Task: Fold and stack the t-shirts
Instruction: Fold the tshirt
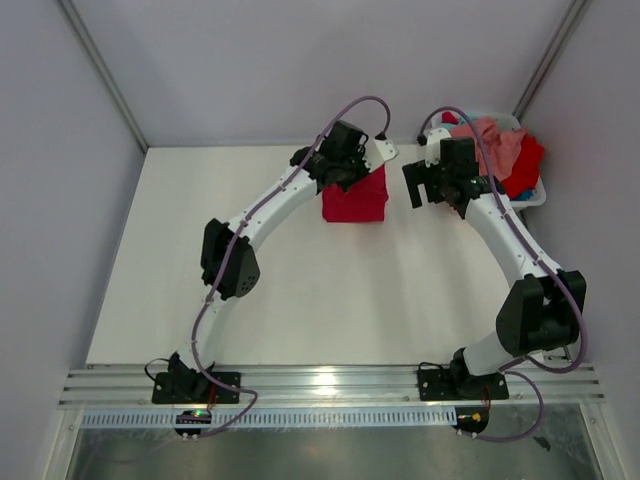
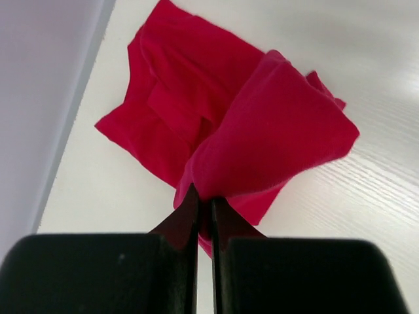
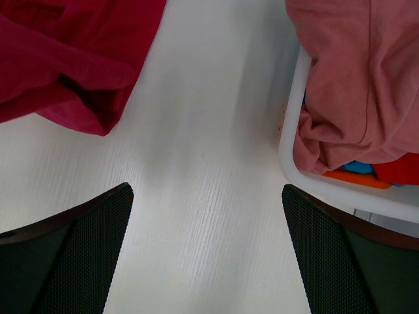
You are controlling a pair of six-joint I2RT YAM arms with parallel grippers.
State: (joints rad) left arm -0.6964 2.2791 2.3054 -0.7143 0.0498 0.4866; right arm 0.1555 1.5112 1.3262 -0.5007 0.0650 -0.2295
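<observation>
A bright red t-shirt [image 1: 356, 201] lies folded small at the back of the table. My left gripper [image 2: 204, 203] is shut on a raised fold of this red t-shirt [image 2: 275, 131], lifting it over the flat part. From above, the left gripper [image 1: 345, 168] sits over the shirt's far edge. My right gripper [image 1: 433, 187] hangs open over bare table, between the red t-shirt [image 3: 72, 59] and the basket; nothing is between its fingers [image 3: 78, 255]. A salmon pink t-shirt [image 3: 357, 78] drapes over the basket rim, with a bit of teal [image 3: 359, 167] beneath it.
The white plastic basket [image 1: 536, 197] stands at the back right corner, holding the pink t-shirt [image 1: 497, 142] and another red cloth [image 1: 524, 166]. Its rim [image 3: 293, 140] is close to my right finger. Walls close in at the back and on both sides.
</observation>
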